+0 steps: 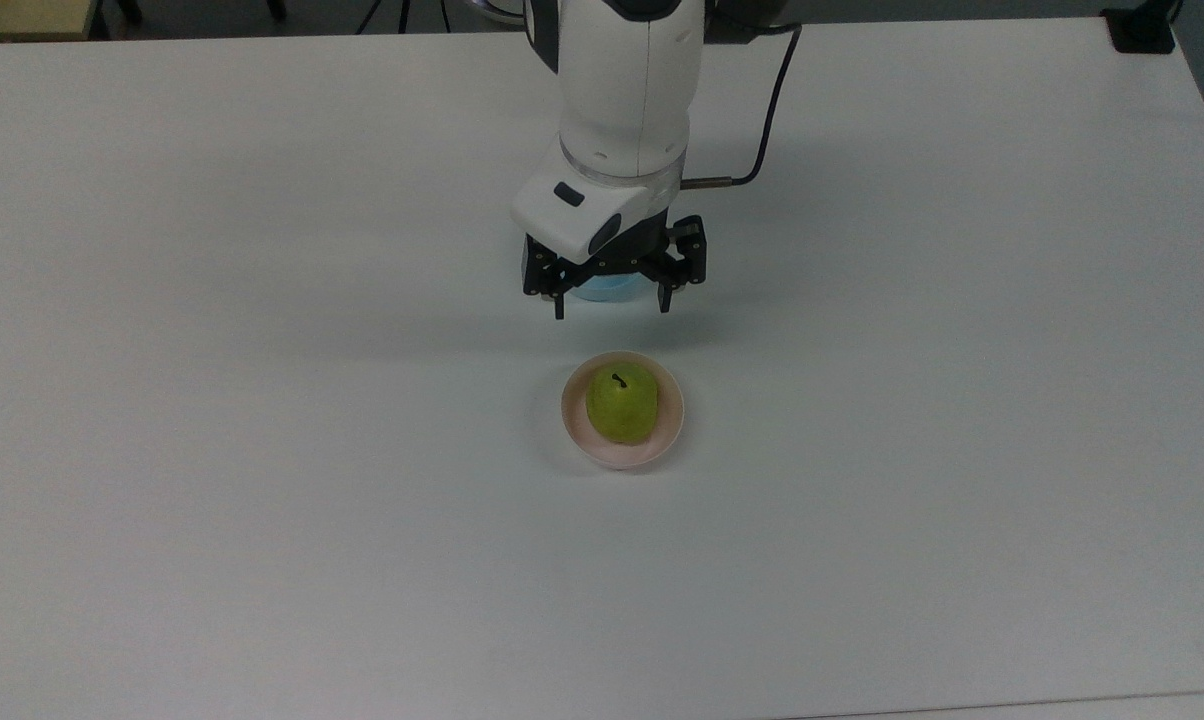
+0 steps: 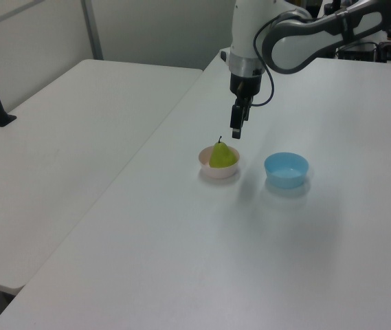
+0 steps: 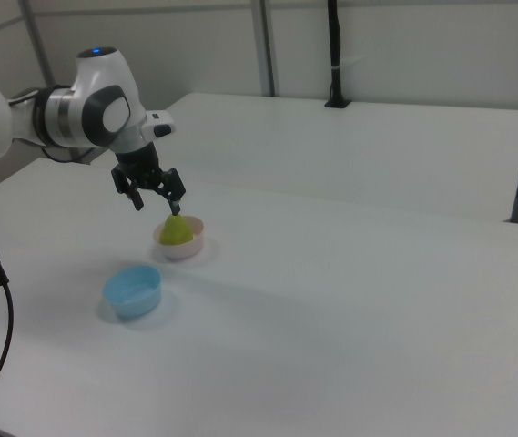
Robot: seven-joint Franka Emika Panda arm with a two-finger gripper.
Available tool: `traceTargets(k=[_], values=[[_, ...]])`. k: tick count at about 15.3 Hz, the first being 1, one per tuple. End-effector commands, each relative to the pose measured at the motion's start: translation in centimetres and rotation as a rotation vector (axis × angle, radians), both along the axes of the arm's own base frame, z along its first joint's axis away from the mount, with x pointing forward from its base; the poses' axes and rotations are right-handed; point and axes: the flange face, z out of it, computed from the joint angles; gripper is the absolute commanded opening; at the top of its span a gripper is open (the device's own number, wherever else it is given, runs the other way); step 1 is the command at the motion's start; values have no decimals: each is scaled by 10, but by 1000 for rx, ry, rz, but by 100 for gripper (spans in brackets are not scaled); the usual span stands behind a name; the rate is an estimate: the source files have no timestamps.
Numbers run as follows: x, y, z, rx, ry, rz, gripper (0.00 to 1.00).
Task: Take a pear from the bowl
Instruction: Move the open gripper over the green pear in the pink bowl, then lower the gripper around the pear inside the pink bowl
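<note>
We see a bench (image 1: 262, 500) with a smooth, matt white top that looks like laminate. On it the bowl (image 1: 670, 415) looks like pale pink plastic, plain and smooth inside, with a soft sheen. The pear (image 1: 622, 405) in it has a smooth yellow-green skin, faintly glossy. The light blue bowl (image 2: 286, 169) looks like the same kind of smooth plastic. The arm (image 1: 627, 90) wears glossy white plastic shells, and its gripper (image 1: 612, 303) is matt black, with dark fingers (image 1: 560, 306).
</note>
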Motion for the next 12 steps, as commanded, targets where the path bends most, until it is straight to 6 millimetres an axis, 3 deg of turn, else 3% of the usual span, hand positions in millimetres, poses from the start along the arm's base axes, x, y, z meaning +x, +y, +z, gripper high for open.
traceTargets(k=[1, 12], values=[[12, -3, -20, 9, -46, 1, 100], [25, 8, -77, 5, -57, 14, 90]])
